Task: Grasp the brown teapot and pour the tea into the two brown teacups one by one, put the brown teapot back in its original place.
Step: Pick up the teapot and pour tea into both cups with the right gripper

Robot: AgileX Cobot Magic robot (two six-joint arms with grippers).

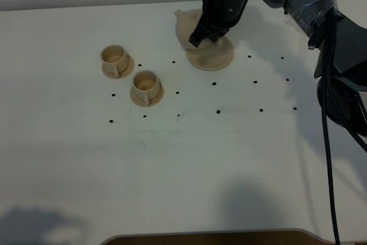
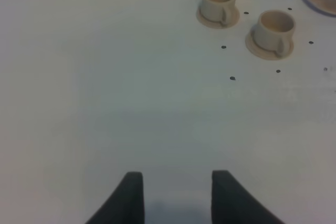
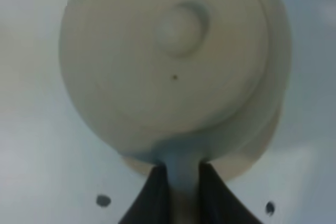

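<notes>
Right wrist: clenching teapot [image 3: 173, 51] handle with right claw [image 3: 182, 170]. Lift level, slow, off saucer [image 1: 217, 57]; leave left claw [image 2: 177, 176] released, clear.

Right arm reaches in from the upper right, right gripper [image 3: 183, 171] pinched on the teapot [image 3: 173, 66] handle; left gripper [image 2: 177, 182] spread apart.

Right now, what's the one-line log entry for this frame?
right gripper: shut on brown teapot handle | left gripper: open, empty | teacups: no tea visible

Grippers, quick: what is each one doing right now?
Left gripper: open, empty.
Right gripper: shut on the brown teapot, by its handle.
</notes>
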